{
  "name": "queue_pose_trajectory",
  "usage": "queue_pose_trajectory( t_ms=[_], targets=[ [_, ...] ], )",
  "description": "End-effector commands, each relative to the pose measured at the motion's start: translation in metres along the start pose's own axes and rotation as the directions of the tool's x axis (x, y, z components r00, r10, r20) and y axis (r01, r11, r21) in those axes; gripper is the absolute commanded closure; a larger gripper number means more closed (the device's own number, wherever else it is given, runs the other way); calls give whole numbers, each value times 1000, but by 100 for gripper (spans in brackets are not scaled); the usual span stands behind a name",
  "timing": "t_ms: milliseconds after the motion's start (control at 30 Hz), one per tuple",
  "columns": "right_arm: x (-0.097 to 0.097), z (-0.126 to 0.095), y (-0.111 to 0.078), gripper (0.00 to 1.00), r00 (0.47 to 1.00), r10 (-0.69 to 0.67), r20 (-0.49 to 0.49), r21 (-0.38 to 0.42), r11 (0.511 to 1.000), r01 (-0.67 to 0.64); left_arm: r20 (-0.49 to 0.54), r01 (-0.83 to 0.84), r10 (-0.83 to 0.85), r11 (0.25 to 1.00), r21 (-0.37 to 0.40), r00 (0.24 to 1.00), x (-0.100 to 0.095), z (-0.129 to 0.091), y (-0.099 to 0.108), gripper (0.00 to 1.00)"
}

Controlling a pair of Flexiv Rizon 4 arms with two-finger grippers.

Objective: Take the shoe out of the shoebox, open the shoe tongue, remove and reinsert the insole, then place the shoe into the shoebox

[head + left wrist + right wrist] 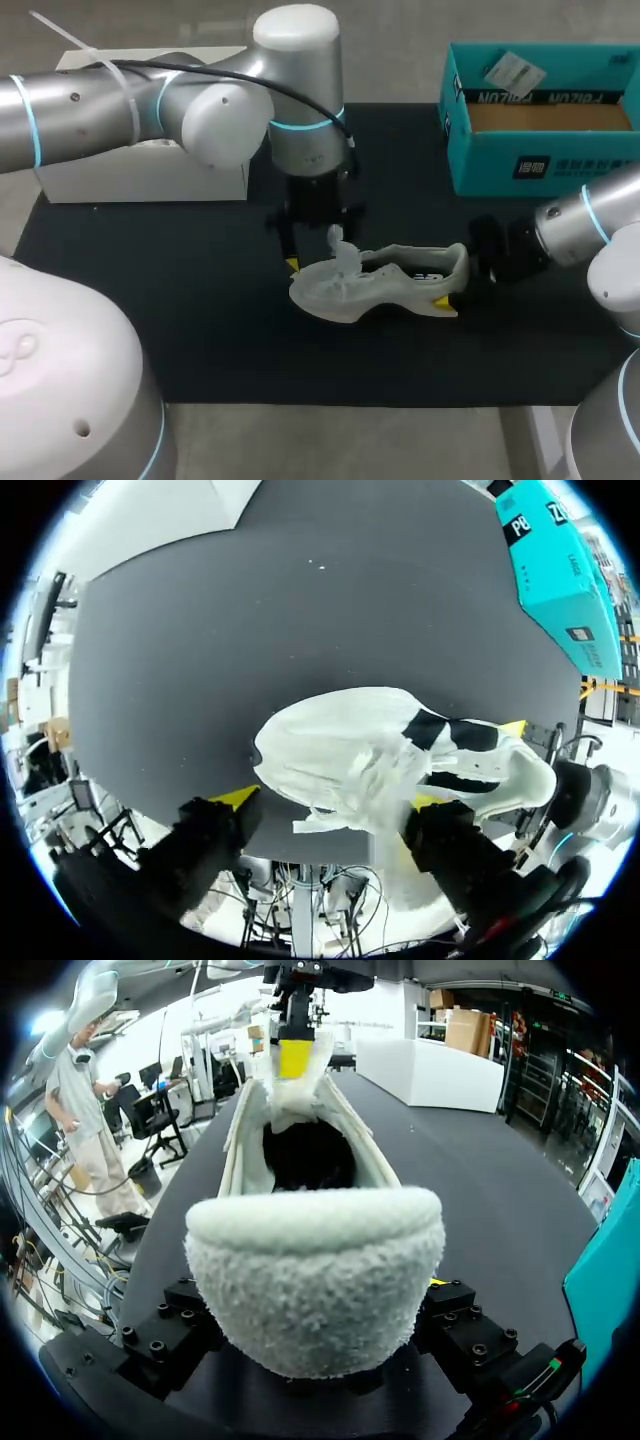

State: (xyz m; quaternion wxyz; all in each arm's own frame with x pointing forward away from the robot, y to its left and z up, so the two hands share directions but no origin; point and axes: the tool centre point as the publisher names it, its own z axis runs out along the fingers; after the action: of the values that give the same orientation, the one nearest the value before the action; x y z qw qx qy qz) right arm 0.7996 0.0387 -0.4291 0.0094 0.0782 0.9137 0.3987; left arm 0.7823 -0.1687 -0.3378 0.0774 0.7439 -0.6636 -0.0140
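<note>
On the black mat (pixel 150 300) at the desk's middle, white shoe (pixel 385 285) upright, heel clamped between the right gripper's (pixel 458 283) fingers. Left gripper (pixel 332 800) spread wide over the toe end, tongue (pixel 340 250) raised beside one finger. Teal shoebox (pixel 540 160) open at the far right corner, white box (pixel 140 180) far left.

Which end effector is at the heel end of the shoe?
The right end effector, fingers either side of the shoe at its fleecy heel; the left end effector hangs over the toe and tongue.
</note>
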Motion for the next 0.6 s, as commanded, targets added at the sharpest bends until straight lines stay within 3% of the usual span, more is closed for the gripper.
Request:
queue_pose_trajectory(
  t_ms=[33, 167, 267, 367, 500, 600],
  targets=[
    [1, 0, 1, 100, 1000, 0, 2, 3, 1000, 0, -54, -241, 242, 970, 21, 969, 3, -20, 2, 0],
    [1, 0, 1, 100, 1000, 0, 2, 3, 1000, 0, -40, -453, 454, 891, 30, 890, 16, -28, -5, 0],
    [1, 0, 1, 100, 1000, 0, 2, 3, 1000, 0, -94, -649, 648, 760, 19, 756, 20, -43, -11, 0],
    [1, 0, 1, 100, 1000, 0, 2, 3, 1000, 0, -111, -830, 824, 558, -5, 555, 24, -58, -11, 0],
    [1, 0, 1, 100, 1000, 0, 2, 3, 1000, 0, -173, -978, 962, 207, -34, 210, 28, -74, -9, 0],
    [1, 0, 1, 100, 1000, 0, 2, 3, 1000, 0, -227, -999, 973, -45, 25, -49, 30, -90, -1, 0]
  ],
)
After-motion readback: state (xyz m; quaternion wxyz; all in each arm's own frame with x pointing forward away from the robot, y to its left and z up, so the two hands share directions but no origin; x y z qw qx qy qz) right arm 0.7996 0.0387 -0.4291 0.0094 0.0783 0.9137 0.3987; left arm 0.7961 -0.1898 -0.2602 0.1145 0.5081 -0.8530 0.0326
